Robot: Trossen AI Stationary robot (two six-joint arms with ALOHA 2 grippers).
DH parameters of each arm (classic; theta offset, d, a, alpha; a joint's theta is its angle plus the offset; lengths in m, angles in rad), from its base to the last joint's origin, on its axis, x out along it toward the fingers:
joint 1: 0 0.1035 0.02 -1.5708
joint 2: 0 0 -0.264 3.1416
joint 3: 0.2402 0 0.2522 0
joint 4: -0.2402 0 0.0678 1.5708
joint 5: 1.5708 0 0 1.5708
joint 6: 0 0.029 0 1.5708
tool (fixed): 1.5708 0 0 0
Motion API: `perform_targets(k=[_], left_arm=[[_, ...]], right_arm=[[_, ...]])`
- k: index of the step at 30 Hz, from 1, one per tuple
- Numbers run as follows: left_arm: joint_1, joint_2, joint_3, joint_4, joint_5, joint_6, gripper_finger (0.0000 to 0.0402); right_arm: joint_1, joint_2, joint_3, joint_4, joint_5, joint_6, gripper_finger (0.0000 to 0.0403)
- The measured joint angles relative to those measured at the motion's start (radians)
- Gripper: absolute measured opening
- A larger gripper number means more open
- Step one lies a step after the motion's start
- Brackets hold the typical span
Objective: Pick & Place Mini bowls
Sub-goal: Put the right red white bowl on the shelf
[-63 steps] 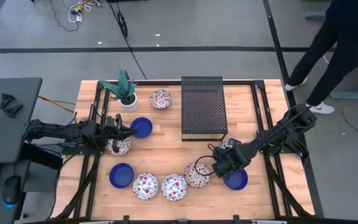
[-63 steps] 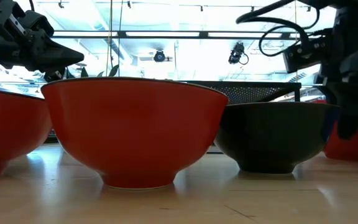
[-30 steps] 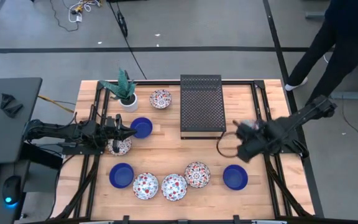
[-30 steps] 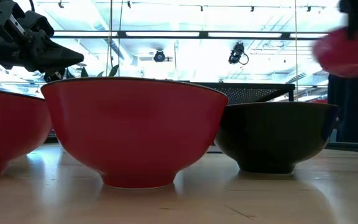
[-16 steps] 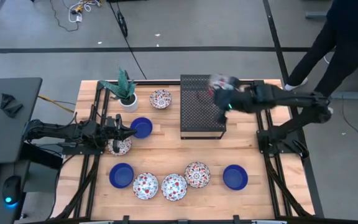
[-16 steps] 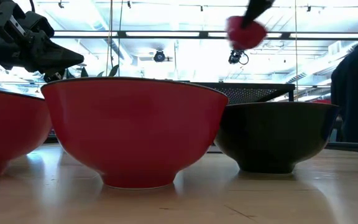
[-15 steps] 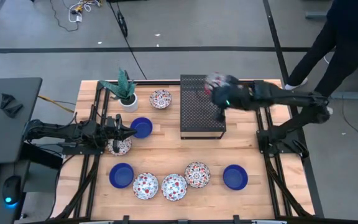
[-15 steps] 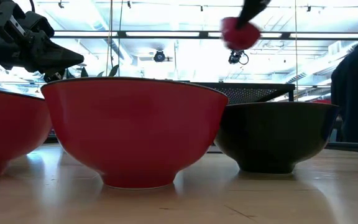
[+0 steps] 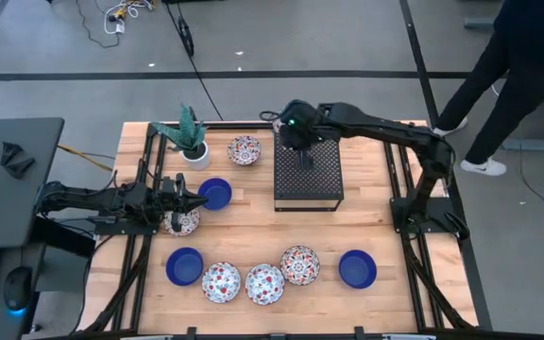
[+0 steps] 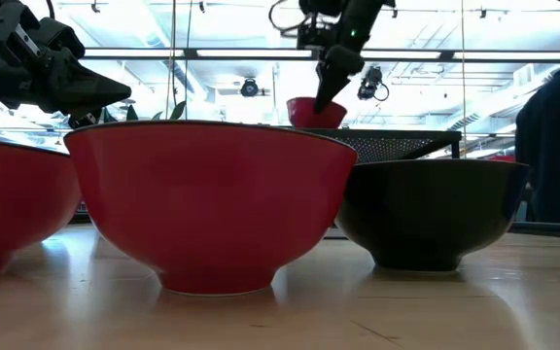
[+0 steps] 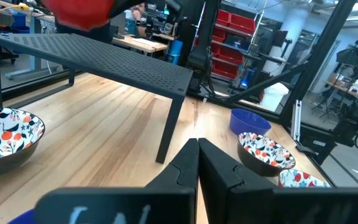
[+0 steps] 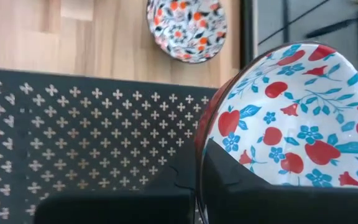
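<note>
Right gripper point(image 12: 199, 180) clamps floral bowl point(image 12: 284, 118) by rim, tilted on edge, just above black perforated rack point(image 9: 308, 162); wooden table point(image 9: 253, 222) below.

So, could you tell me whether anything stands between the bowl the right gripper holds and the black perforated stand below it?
Nothing visible does. The right gripper holds the patterned bowl by its rim just above the black perforated stand, whose top looks bare beneath it.

The right tool point(image 9: 296, 123) is hanging over the far left corner of the black perforated rack point(image 9: 308, 175). The left tool point(image 9: 199, 199) is lying well left of the rack, beside a blue bowl point(image 9: 216, 193). A person point(image 9: 518, 66) is standing beyond the counter point(image 9: 253, 227).
</note>
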State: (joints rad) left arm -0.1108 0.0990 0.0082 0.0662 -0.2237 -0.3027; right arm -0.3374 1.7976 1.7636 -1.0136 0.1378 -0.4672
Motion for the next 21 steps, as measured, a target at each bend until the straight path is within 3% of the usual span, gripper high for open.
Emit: perform_targets(k=[14, 21], left_arm=[[0.0, 0.0, 0.0, -0.002, 0.0, 0.0, 0.0012], [0.0, 0.0, 0.0, -0.002, 0.0, 0.0, 0.0012]], right_arm=[[-0.052, 0.029, 0.002, -0.004, -0.05, -0.032, 0.0005], [-0.052, 0.063, 0.002, -0.006, 0.026, -0.053, 0.0006]])
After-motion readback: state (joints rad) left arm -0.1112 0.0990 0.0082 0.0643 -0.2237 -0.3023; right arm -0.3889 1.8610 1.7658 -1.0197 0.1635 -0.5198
